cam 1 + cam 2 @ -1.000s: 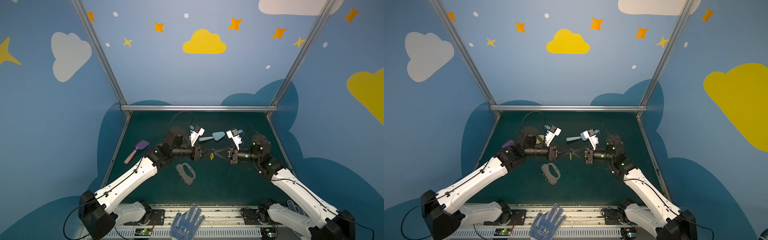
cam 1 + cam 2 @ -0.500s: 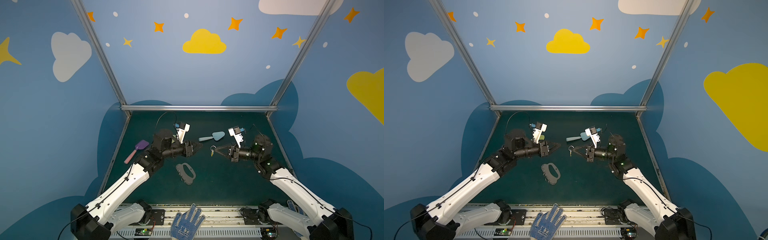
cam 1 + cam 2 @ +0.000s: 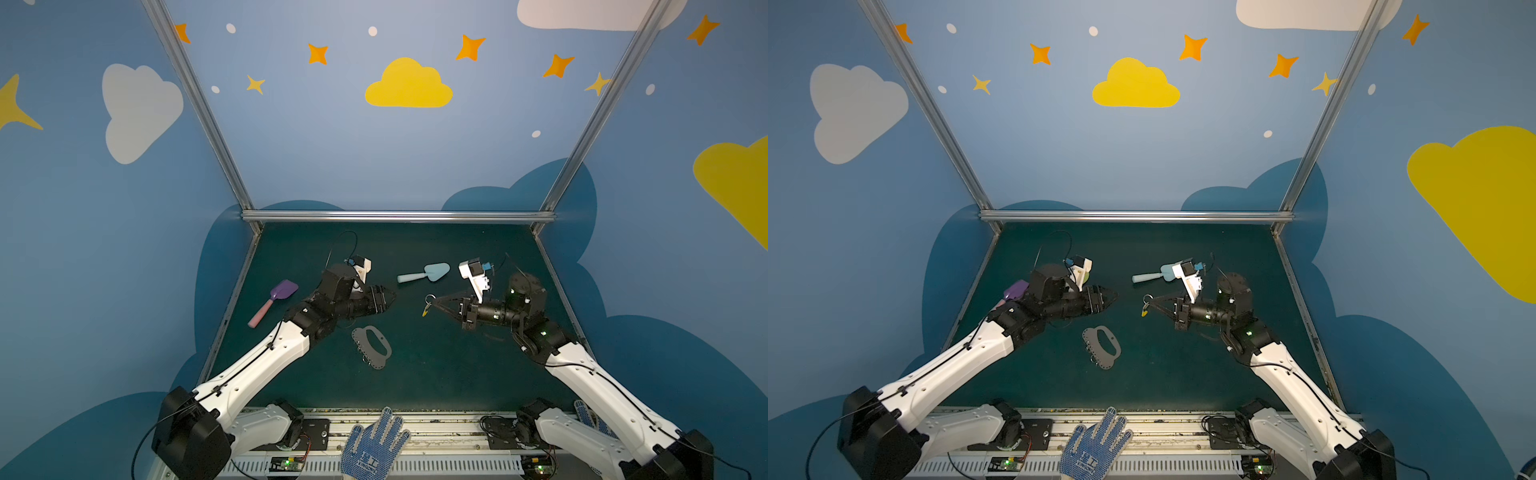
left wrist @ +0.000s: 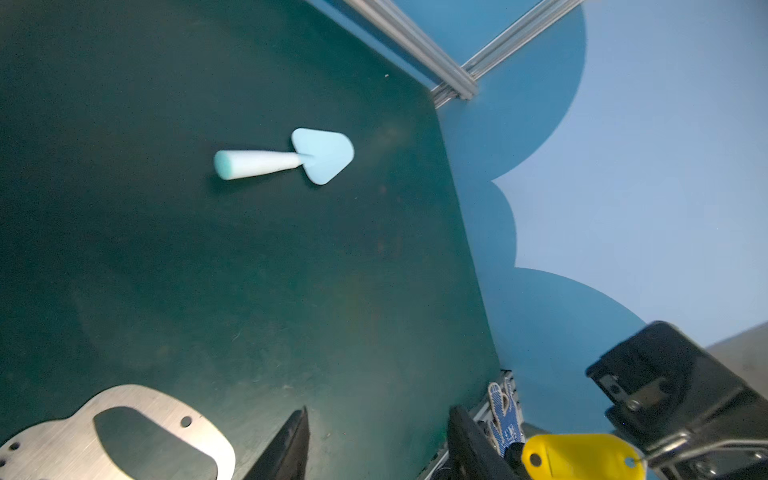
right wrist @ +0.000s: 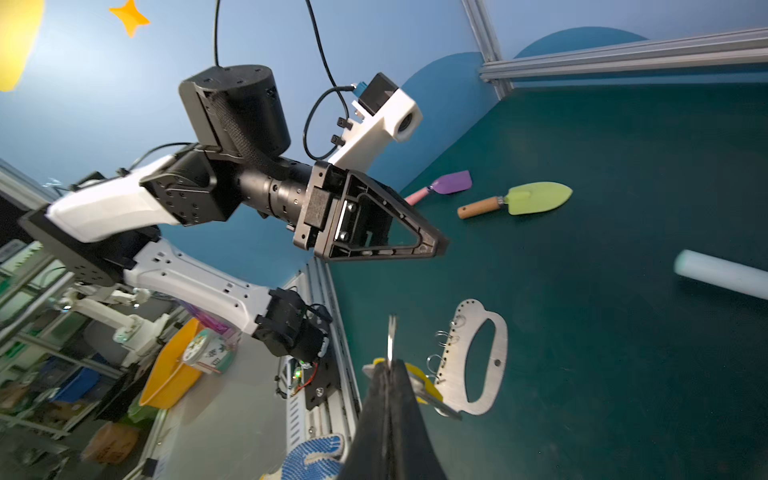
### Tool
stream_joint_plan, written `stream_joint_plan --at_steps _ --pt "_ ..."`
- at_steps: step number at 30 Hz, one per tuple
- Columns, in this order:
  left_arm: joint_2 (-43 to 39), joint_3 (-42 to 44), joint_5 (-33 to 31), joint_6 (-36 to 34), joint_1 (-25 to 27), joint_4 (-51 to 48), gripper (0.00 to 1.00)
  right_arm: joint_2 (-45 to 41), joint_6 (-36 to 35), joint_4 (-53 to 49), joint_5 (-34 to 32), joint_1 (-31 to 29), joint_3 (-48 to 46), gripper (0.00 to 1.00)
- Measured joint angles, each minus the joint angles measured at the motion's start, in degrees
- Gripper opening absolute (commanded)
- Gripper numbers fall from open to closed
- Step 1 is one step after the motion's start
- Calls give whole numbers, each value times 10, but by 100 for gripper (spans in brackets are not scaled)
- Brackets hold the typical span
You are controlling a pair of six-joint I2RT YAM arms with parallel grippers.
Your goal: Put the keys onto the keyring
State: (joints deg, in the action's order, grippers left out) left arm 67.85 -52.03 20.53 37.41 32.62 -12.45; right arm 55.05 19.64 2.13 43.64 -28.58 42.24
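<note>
Both jaws of the right gripper [image 3: 434, 302] are pressed together on the keys [image 3: 427, 308], which are held well clear of the mat [image 3: 457, 374]; the left gripper [image 3: 390, 296] is seen parted and empty. The keyring [image 3: 371, 347] is laid flat on the mat, below and leftward of the keys, its long axis towards the front edge, and is judged nearer the left gripper.

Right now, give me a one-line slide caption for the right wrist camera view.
Right claw shut on the keys, left claw opposite, keyring flat on the green table.
</note>
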Motion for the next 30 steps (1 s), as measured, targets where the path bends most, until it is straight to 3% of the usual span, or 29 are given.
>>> stream_joint_plan --at_steps 10,22,30 --pt "63 16 -5 5 0 -56 51 -3 -77 -53 -81 -23 -23 0" --pt "125 33 -8 19 15 -98 49 -18 -40 -26 -83 -22 -68 0" --pt "137 33 -62 21 42 -168 49 -10 -40 -33 -89 -22 -68 0"
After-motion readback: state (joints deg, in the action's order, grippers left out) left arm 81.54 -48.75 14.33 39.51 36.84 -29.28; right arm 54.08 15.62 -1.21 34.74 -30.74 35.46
